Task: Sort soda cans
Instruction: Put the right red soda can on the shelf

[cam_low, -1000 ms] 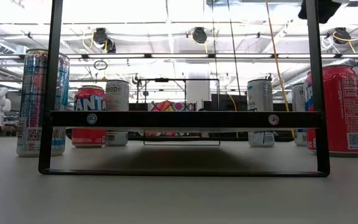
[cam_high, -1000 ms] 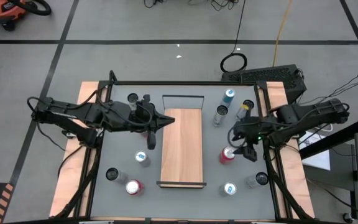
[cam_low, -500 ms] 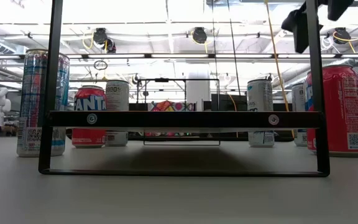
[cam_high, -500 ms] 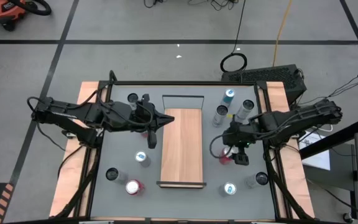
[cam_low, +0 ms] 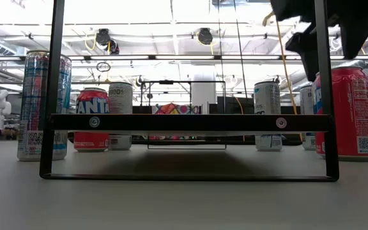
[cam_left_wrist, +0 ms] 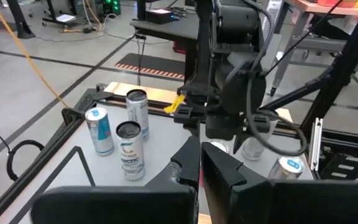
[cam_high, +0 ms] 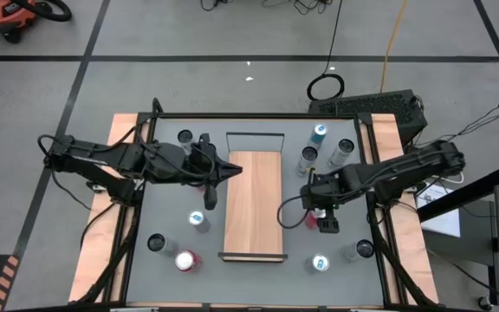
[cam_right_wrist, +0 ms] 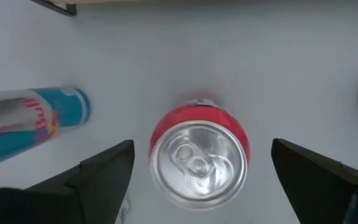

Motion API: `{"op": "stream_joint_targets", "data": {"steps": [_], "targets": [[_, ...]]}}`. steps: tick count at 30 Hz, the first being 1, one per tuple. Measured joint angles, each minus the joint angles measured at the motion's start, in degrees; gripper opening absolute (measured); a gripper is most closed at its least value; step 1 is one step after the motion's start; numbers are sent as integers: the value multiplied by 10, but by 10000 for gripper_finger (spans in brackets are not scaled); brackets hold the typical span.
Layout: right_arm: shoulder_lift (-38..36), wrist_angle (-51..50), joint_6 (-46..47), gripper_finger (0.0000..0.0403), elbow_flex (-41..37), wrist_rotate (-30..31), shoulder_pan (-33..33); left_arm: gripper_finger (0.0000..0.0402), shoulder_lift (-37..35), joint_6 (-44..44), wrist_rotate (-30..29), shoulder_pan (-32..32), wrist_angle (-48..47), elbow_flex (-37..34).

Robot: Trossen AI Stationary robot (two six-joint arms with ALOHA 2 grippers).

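A red can with a silver top point(cam_right_wrist: 199, 158) stands on the grey table right of the wooden tray point(cam_high: 254, 204); it also shows in the high view point(cam_high: 312, 217) and the low view point(cam_low: 344, 115). My right gripper point(cam_right_wrist: 202, 149) hovers open above it, pointing down, one finger on either side, not touching. My left gripper point(cam_high: 230, 169) is shut and empty over the tray's left edge. Other cans stand around the tray: blue ones point(cam_high: 197, 220), point(cam_high: 320, 132), point(cam_high: 320, 263), silver-grey ones point(cam_high: 185, 137), point(cam_high: 346, 147), point(cam_high: 156, 243), and a red one point(cam_high: 186, 260).
The tray has black wire frames at its far end point(cam_high: 255, 135) and near end point(cam_high: 253, 256). A blue can point(cam_right_wrist: 36, 121) stands close to the red can. A silver-grey can point(cam_high: 363, 250) stands near the right table edge. Wooden rails point(cam_high: 102, 234) border the table.
My right gripper has gone toward the table's left edge and down, from beside the red can to right above it; in the low view it has dropped into sight at the upper right. The cans have stayed where they were.
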Motion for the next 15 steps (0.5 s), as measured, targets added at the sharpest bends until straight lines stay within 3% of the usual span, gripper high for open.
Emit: {"op": "stream_joint_targets", "data": {"steps": [15], "targets": [[5, 99, 15, 353, -106, -41, -5, 20, 0, 0, 1, 0, 1, 0]]}}
